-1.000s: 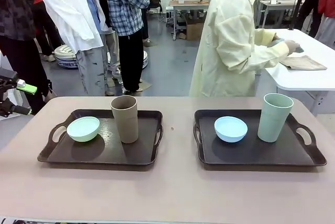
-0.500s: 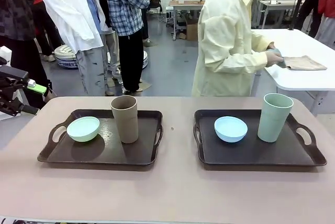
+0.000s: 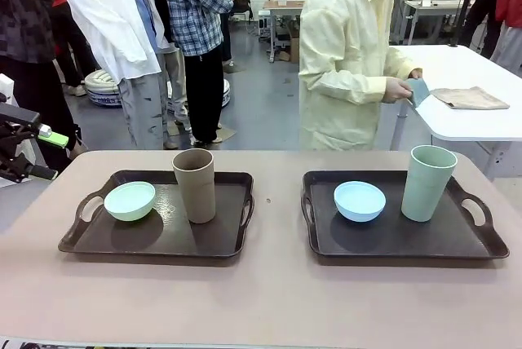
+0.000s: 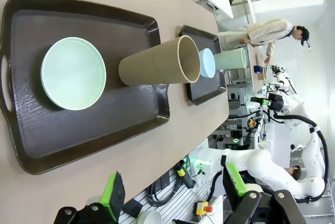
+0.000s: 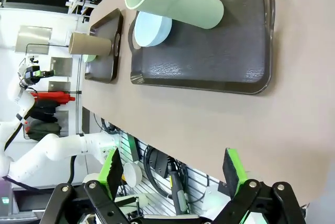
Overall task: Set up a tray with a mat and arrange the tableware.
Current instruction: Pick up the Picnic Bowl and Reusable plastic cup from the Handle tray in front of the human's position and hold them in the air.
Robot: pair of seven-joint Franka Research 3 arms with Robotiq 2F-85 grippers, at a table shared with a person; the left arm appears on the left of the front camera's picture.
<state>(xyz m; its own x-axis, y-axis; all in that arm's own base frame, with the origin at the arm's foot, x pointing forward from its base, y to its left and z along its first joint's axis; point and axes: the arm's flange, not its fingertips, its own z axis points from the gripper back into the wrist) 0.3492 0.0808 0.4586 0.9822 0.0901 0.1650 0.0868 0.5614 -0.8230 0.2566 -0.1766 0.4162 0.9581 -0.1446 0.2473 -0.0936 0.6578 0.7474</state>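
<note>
Two dark trays sit side by side on the table. The left tray [image 3: 155, 239] holds a mint green bowl [image 3: 130, 201] and a brown tumbler [image 3: 194, 186]. On the right tray [image 3: 391, 239] stand a light blue bowl [image 3: 360, 201] and a pale green tumbler [image 3: 429, 183]. My left gripper [image 3: 42, 155] hovers open off the table's left edge, its pads [image 4: 114, 195] wide apart beside the left tray [image 4: 78, 135]. My right gripper [image 5: 172, 174] is open too, off the table's edge near the right tray [image 5: 209, 62]. A tan mat [image 3: 471, 98] lies on a white side table.
A person in a pale yellow coat stands behind the table's far edge, one hand [image 3: 398, 89] holding a blue-grey flat piece [image 3: 418, 90]. The white side table [image 3: 481, 125] is behind the right corner. Several people stand farther back on the left.
The person has turned from the side table and lifted the blue-grey piece off it. My left gripper shifted slightly. The trays and tableware have not moved.
</note>
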